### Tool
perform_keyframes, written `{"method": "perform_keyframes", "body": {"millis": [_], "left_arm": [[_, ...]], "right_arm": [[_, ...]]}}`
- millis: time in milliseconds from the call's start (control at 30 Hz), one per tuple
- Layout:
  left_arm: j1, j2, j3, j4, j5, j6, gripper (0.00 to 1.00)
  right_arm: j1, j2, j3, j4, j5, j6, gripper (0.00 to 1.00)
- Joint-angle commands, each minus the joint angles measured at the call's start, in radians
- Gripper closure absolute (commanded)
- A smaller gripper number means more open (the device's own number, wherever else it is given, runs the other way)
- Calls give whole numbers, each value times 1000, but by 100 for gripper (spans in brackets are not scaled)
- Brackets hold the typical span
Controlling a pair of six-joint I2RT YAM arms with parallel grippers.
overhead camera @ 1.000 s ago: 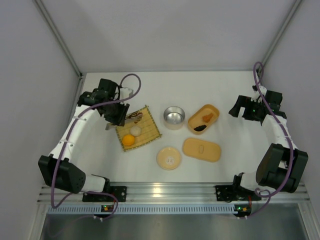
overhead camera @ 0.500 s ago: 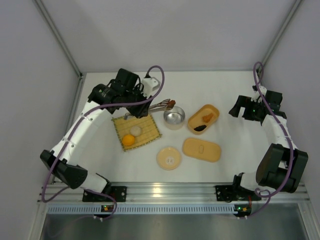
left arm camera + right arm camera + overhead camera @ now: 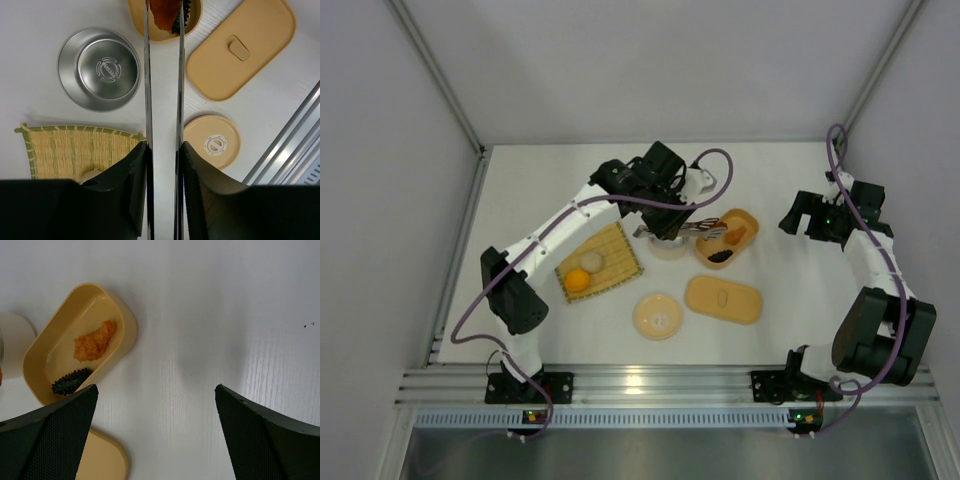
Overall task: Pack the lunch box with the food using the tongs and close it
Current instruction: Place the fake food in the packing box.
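Note:
My left gripper (image 3: pixel 163 145) is shut on the slim metal tongs (image 3: pixel 147 90), which reach forward to the tan lunch box (image 3: pixel 137 20). The tong tips pinch a reddish-brown piece (image 3: pixel 162 12) just over the box's opening. Inside the lunch box (image 3: pixel 127 325) lie an orange-tan piece (image 3: pixel 95 340) and a dark brown oval (image 3: pixel 72 381). An orange ball (image 3: pixel 577 281) and a white ball (image 3: pixel 591 261) rest on the woven mat (image 3: pixel 615 245). The flat lid (image 3: pixel 723 299) lies in front of the box. Well right of the box, my right gripper (image 3: pixel 156 387) hangs open over bare table.
A steel bowl (image 3: pixel 99 68) stands between the mat and the box, partly under my left arm in the top view. A round tan dish (image 3: pixel 659 315) sits near the lid. Grey walls close in on the left, back and right, and a metal rail runs along the near edge.
My left arm has swung right from the mat, past the steel bowl, to the lunch box, carrying the tongs and the reddish-brown piece. The right arm has not moved.

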Motion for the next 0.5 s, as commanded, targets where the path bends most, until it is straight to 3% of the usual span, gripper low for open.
{"method": "perform_keyframes", "body": {"millis": [0, 467], "left_arm": [[-3, 35, 57, 36, -9, -37, 76], [-7, 144, 97, 47, -26, -43, 74]], "right_arm": [[-14, -13, 53, 4, 4, -1, 1], [-14, 0, 51, 10, 6, 0, 1]]}}
